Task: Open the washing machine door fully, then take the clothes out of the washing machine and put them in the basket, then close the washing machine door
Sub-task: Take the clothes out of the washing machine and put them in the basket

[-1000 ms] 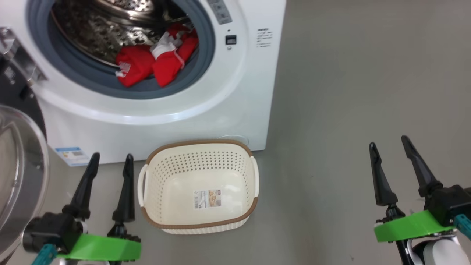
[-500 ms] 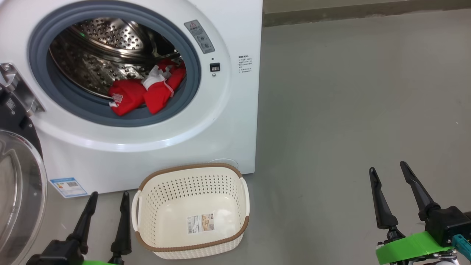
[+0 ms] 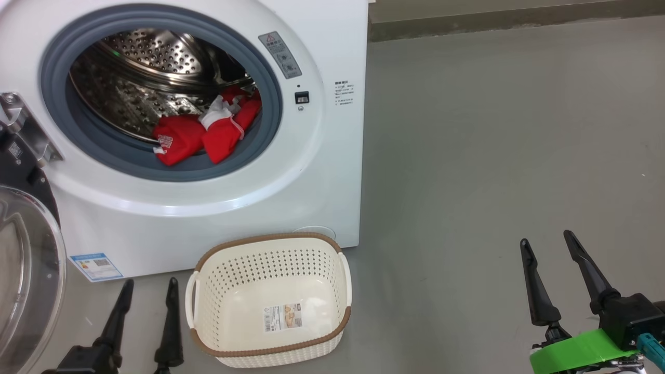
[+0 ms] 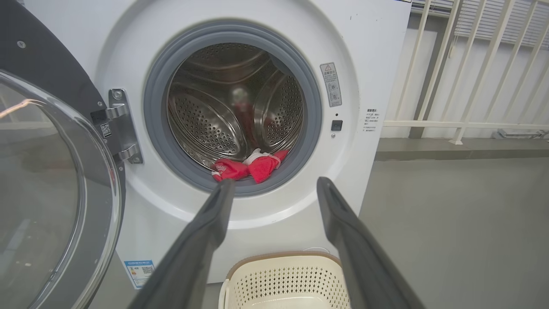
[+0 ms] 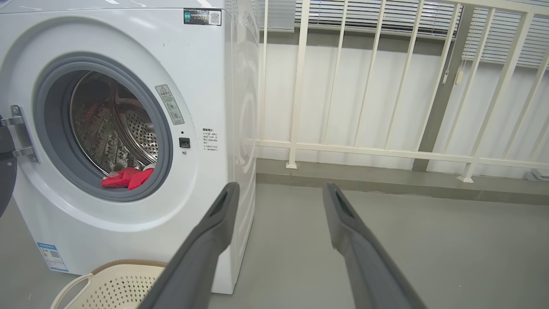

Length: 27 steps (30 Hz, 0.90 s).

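Red clothes [image 3: 218,140] at washing machine [image 3: 332,156] mouth; door [image 3: 31,291] open; left gripper [image 3: 150,280], right gripper [image 3: 545,237]: jaws apart, flanking basket [image 3: 270,265].

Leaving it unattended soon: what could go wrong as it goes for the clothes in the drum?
The clothes lie low against the grey rubber ring, so reaching in may scrape or snag that ring. The washing machine door stands open beside the left gripper; swinging that arm could knock its glass. The basket is small, so a dropped garment might drape over its rim.

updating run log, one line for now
washing machine door: open | red clothes: in drum | basket: empty | left hand: open | right hand: open
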Tool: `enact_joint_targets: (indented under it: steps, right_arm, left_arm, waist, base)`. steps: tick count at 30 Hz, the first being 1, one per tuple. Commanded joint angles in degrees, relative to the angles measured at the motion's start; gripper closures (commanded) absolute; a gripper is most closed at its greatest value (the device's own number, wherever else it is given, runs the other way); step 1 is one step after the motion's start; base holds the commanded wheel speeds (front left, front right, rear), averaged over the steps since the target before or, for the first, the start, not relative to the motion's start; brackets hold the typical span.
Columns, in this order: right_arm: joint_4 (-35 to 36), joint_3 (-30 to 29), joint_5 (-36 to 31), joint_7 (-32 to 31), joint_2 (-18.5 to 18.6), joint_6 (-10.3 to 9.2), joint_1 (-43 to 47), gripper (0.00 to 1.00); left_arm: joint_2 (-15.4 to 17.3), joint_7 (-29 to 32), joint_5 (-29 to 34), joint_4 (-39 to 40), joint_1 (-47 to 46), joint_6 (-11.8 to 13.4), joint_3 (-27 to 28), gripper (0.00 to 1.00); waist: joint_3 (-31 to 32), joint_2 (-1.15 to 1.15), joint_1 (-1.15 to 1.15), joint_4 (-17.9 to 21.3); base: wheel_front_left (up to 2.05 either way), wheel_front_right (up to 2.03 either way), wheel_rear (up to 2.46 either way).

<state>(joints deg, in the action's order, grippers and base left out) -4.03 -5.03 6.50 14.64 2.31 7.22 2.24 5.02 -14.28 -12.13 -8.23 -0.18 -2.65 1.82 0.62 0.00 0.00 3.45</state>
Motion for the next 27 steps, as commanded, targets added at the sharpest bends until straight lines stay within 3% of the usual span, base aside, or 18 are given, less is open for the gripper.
enact_joint_targets:
  steps: [1,10,27]
  right_arm:
    - [1.4,1.4,-0.2,0.4,0.6,0.26,-1.3,0.00]
    - [1.4,1.8,0.0,0.4,0.6,0.26,-1.4,0.00]
    - [0.9,2.0,-0.5,0.4,0.6,0.26,-1.6,0.00]
  left_arm:
    - [1.1,-0.4,0.0,1.2,-1.1,0.1,1.7,0.00]
    - [1.0,0.4,-0.3,3.2,-1.5,0.7,1.0,0.00]
    - [0.6,0.1,-2.2,5.8,-0.7,1.1,0.8,0.00]
  waist:
    - [0.0,0.00,0.00,0.0]
    - [-0.3,0.00,0.00,-0.3]
    - [-1.0,0.00,0.00,-0.3]
  base:
    - [0.02,-0.02,0.00]
    - [0.70,-0.70,0.00]
    - [1.65,-1.65,0.00]
